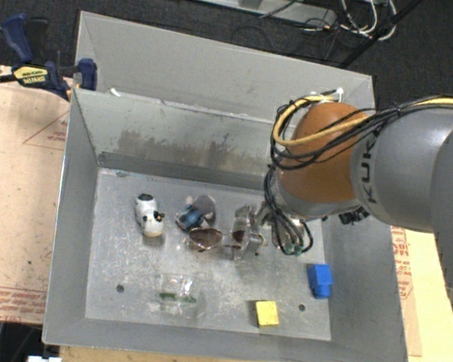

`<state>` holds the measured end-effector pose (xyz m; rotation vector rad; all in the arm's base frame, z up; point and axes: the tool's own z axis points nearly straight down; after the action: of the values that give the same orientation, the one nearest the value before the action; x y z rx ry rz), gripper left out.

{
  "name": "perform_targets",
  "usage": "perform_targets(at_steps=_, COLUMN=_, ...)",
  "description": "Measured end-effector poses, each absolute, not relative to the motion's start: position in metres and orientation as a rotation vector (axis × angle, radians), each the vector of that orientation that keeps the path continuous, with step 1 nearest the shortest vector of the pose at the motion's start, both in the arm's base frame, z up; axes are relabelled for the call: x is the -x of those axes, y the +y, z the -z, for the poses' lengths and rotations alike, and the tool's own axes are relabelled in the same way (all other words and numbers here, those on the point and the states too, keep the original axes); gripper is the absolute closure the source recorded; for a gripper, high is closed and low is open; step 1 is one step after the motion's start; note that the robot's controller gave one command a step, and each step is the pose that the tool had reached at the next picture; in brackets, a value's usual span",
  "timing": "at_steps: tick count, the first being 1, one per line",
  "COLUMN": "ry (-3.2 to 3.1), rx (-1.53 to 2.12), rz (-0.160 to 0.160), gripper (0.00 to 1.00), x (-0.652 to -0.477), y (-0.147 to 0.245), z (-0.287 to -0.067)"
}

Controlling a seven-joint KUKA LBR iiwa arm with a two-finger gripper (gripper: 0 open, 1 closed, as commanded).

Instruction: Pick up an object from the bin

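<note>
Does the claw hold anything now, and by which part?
It cannot be told. The claw is down beside the brown sunglasses, close to one end of them.

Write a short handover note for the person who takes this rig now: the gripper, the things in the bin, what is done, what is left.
Gripper: low over the middle of the bin, close beside a brown glossy thing on its left. Whether it is open or shut cannot be told.
Others: blue-grey thing and white spotted toy further left; blue block to the right; yellow block and clear wrapper in front.
Done: approach only; every thing lies on the floor.
Left: grasp one and lift it out.
</note>
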<state>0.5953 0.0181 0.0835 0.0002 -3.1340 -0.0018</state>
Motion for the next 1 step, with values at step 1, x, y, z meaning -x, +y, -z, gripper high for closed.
perform_targets(at_steps=1, ry=-3.139, rx=0.000, rz=0.002, gripper=1.00, x=-0.5965, y=0.0182, z=-0.1053)
